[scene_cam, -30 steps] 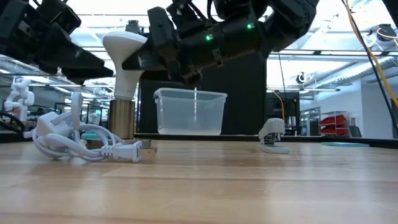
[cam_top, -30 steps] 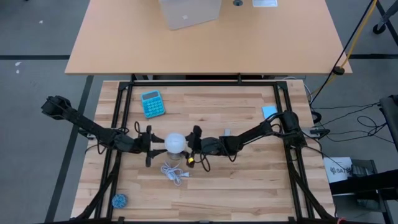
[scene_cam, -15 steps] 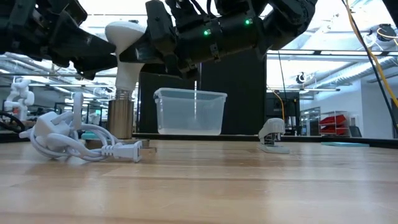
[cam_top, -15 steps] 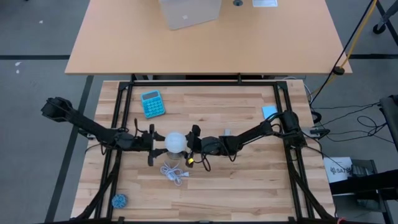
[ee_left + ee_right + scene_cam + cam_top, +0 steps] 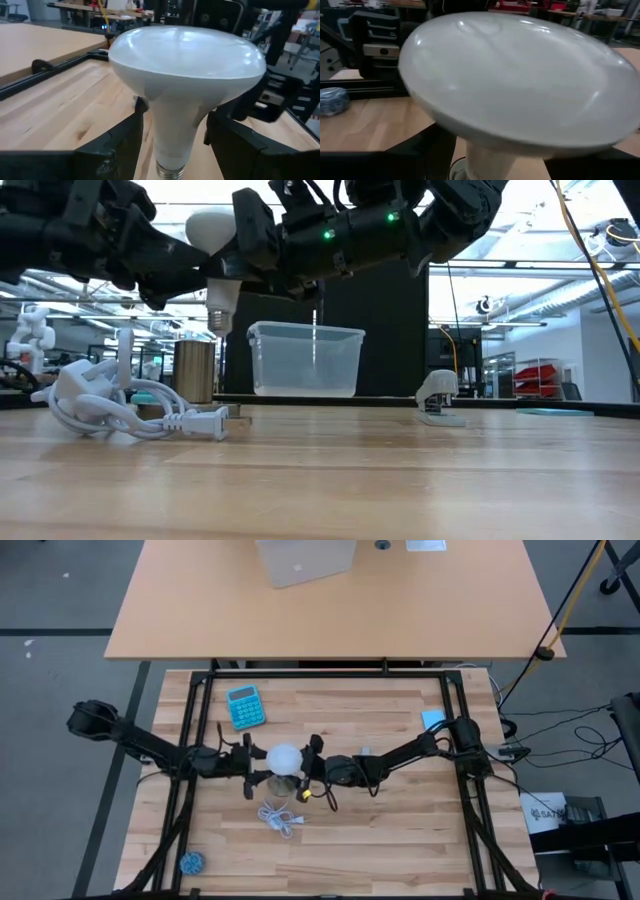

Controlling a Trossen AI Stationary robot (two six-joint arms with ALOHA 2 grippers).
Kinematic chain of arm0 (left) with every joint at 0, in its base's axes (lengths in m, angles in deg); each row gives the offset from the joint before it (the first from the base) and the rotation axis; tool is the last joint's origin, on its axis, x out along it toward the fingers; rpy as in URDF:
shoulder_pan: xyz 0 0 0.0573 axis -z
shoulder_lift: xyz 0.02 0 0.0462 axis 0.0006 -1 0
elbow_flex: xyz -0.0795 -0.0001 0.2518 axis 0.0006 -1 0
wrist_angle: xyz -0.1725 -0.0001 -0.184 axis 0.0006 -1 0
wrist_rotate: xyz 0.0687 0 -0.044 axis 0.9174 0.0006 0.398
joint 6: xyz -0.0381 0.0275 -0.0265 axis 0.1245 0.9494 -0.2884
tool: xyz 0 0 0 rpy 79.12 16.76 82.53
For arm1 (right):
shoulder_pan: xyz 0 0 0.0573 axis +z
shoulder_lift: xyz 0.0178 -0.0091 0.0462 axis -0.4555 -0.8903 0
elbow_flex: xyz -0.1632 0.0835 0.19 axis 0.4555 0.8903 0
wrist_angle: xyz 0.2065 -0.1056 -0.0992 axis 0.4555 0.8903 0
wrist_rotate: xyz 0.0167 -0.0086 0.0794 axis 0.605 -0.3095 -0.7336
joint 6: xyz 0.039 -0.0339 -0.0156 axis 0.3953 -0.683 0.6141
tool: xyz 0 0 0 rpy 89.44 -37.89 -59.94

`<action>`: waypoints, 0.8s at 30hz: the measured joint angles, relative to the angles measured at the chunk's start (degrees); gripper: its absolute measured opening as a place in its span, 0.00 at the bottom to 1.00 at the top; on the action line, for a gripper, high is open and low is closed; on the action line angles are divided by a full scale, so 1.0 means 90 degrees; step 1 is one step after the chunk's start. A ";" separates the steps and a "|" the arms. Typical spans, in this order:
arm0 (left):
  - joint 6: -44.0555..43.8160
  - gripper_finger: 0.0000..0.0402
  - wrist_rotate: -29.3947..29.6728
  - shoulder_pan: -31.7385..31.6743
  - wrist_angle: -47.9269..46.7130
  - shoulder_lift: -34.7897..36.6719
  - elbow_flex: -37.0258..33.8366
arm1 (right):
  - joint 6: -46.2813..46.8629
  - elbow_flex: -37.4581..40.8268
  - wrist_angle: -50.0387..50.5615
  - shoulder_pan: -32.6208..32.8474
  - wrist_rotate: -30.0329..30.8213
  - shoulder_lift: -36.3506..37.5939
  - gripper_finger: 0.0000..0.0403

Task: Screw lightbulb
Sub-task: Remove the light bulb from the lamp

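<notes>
One wooden table (image 5: 380, 840) carries one calculator (image 5: 245, 707) at upper left. At centre, one bulb (image 5: 284, 758) hangs lifted, pinched by the right gripper (image 5: 306, 768); the left gripper (image 5: 262, 765) straddles its neck, fingers spread.

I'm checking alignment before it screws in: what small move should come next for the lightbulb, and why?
Probably slide the lightbulb sideways until its screw base sits over the socket. In the low view the bulb hangs tilted in the right gripper, its base above and off to one side of the socket's mouth. The left gripper flanks the neck, jaws open.
</notes>
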 joint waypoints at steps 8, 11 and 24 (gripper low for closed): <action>-0.0735 0.55 -0.0449 -0.0490 -0.0025 -0.0002 0.0000 | 0.0434 0.0000 0.0224 -0.0052 0.0247 0.0094 0.62; -0.1048 0.55 -0.0619 -0.0657 -0.0060 -0.0002 0.0002 | 0.0799 0.0000 0.0562 -0.0106 0.0214 0.0201 0.62; -0.1558 0.55 -0.1419 -0.1116 -0.0052 -0.1249 0.0686 | 0.1631 0.0012 0.1201 -0.0265 0.0166 0.0253 0.61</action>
